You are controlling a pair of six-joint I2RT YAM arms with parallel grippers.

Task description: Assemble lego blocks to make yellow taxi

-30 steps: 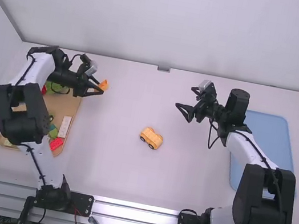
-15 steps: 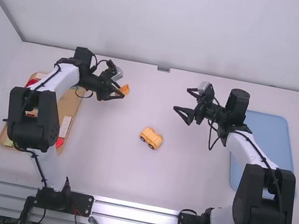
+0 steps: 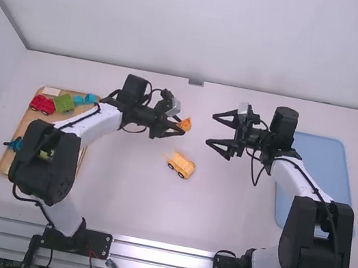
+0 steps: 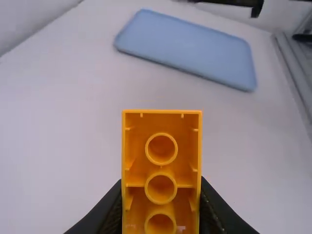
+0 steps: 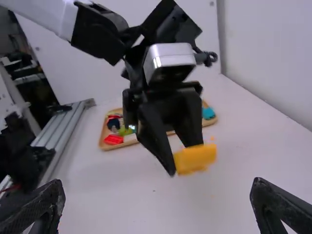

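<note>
The left gripper (image 3: pixel 179 126) pinches an orange block (image 4: pixel 162 170), apparently raised above the white table (image 3: pixel 229 205), as the right gripper (image 3: pixel 211 129) holds its 2 fingers spread. A yellow wheeled piece (image 3: pixel 181 165) sits near mid-table.

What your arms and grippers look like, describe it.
My left arm and right arm match: white links, chunky black joints, black cables running along them. The left gripper and right gripper are black, each with two tapering fingers. A silver, box-shaped part sits by the left gripper.
</note>
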